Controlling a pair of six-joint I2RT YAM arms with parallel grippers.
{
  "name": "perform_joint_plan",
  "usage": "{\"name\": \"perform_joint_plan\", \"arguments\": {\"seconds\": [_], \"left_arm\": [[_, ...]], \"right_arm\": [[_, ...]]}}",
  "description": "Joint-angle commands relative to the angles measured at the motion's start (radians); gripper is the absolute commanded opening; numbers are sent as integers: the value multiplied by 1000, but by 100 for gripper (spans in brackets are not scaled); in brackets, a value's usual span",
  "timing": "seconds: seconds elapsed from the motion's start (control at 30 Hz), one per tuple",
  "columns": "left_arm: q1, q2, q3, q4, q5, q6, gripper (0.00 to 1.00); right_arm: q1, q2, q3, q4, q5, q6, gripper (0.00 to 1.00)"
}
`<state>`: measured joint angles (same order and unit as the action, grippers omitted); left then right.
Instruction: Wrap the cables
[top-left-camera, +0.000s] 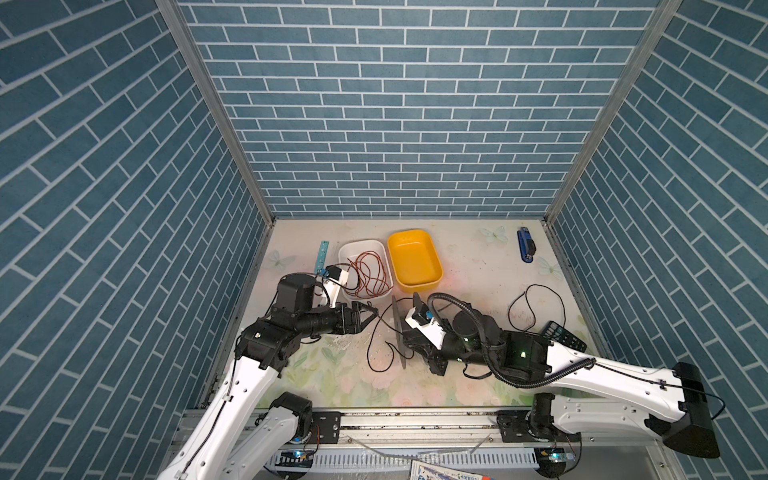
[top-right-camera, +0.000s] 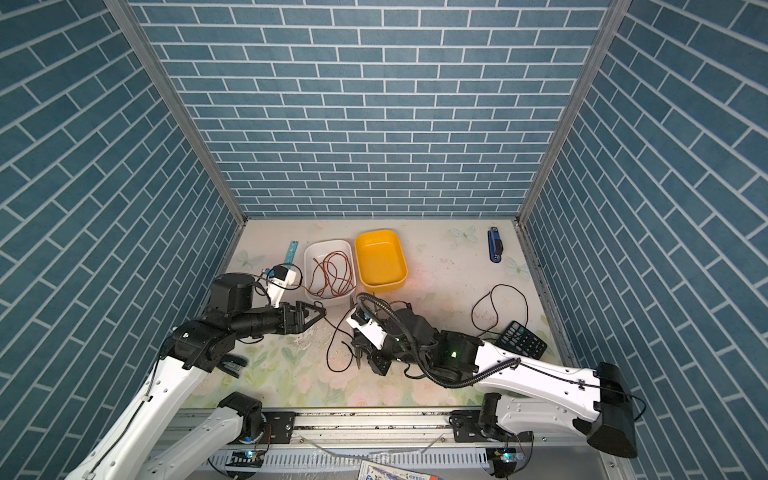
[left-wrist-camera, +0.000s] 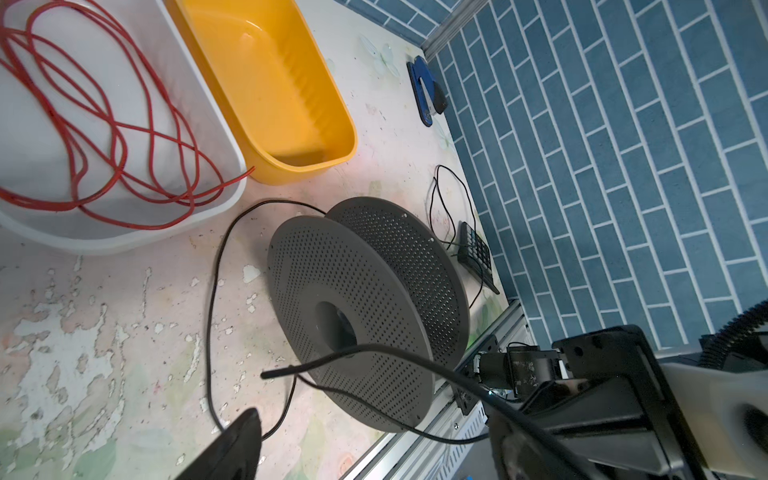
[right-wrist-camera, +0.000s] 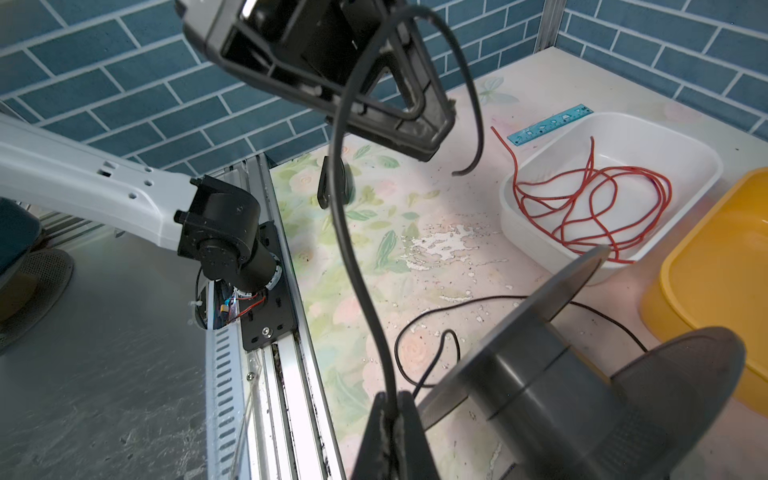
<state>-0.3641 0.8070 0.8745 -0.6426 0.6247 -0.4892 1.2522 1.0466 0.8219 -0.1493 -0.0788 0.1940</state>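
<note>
The cable (right-wrist-camera: 349, 249) is one thin black wire lying loose across the table (top-left-camera: 469, 266). In both top views we record a wide loop of it beside the calculator (top-left-camera: 563, 336) on the right, and smaller loops on the table between the two arms. One stretch rises off the table into the right gripper (right-wrist-camera: 390, 415), whose jaws are closed tight and pinch the wire. From there the cable arcs up to the left gripper (top-left-camera: 370, 316). Its jaws stand wide apart, and the wire's free end hangs between them, unclamped. A grey perforated spool (left-wrist-camera: 353, 299) stands on its rims just beside the right gripper. It is not held. Behind it sit a white tub (top-left-camera: 347, 251) containing red wire (top-left-camera: 368, 274) and a yellow tub (top-left-camera: 432, 270). A stapler (top-left-camera: 525, 245) lies in the far right corner.
</note>
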Motion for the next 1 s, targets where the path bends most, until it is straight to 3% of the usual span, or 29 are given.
{"name": "perform_joint_plan", "arguments": {"seconds": [0.0, 0.2, 0.4, 0.6, 0.67, 0.8, 0.97], "left_arm": [[-27, -1, -21, 95, -46, -45, 87], [-28, -3, -20, 133, 58, -43, 69], [-27, -6, 19, 65, 54, -19, 58], [-27, -23, 57, 5, 18, 3, 58], [-27, -25, 54, 8, 6, -6, 68], [-37, 10, 15, 74, 8, -57, 68], [-183, 79, 18, 111, -123, -66, 68]], "right_arm": [[9, -57, -59, 52, 24, 5, 0], [9, -154, -86, -50, 188, 115, 0], [9, -220, -155, -59, 215, 171, 0], [8, -254, -227, -19, 257, 149, 0], [8, -278, -248, -14, 262, 135, 0], [9, -360, -299, -6, 277, 100, 0], [8, -486, -364, -10, 295, 60, 0]]}}
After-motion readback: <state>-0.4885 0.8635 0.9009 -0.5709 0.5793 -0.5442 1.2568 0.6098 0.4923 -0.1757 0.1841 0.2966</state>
